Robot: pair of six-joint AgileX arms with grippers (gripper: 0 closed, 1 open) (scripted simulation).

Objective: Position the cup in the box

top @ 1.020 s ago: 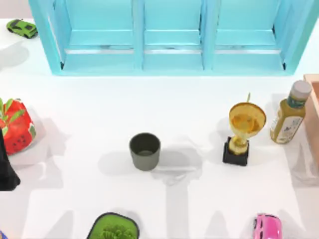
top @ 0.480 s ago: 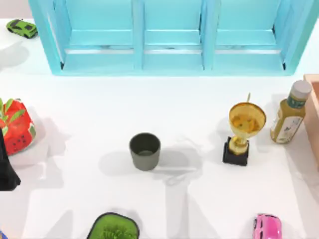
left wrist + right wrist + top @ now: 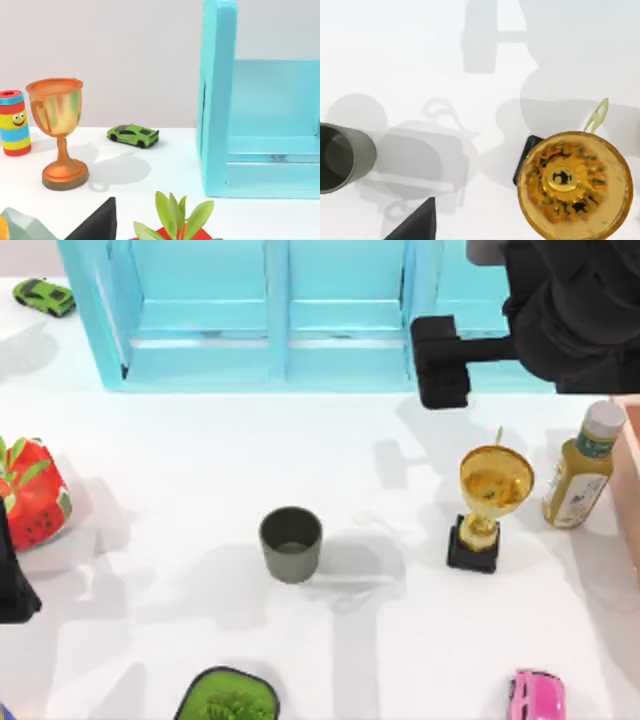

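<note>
a: cup (image 3: 291, 543) placement first, where is it?
b: it stands upright on the white desk (image 3: 180, 460), near the middle in the top view, open mouth up, nothing touching it. the right wrist view catches it too (image 3: 340, 159), at the edge of the picture

a: and the box?
b: the light blue box (image 3: 340, 315) with three compartments runs along the far side of the desk, well apart from the cup. the left wrist view shows one end of it (image 3: 260, 120)

a: which arm is over the desk?
b: the right arm (image 3: 570, 310), dark, at the top view's upper right, over the right compartment of the box. a black block (image 3: 440, 360) sticks out from it toward the left. i cannot tell whether its tool is open or closed

a: the left arm?
b: at the left edge of the top view, a dark piece (image 3: 12, 580) beside the strawberry-patterned thing (image 3: 32, 492). its tool's state i cannot tell either

a: what else is around?
b: a gold trophy (image 3: 490, 502) on a black base to the right of the cup, apart from it, seen from above in the right wrist view (image 3: 574, 184). just right of it a bottle (image 3: 582, 468) of yellow liquid. a green toy car (image 3: 44, 296) at the far left corner, a pink car (image 3: 537, 695) and a potted plant (image 3: 228, 700) at the near edge
</note>
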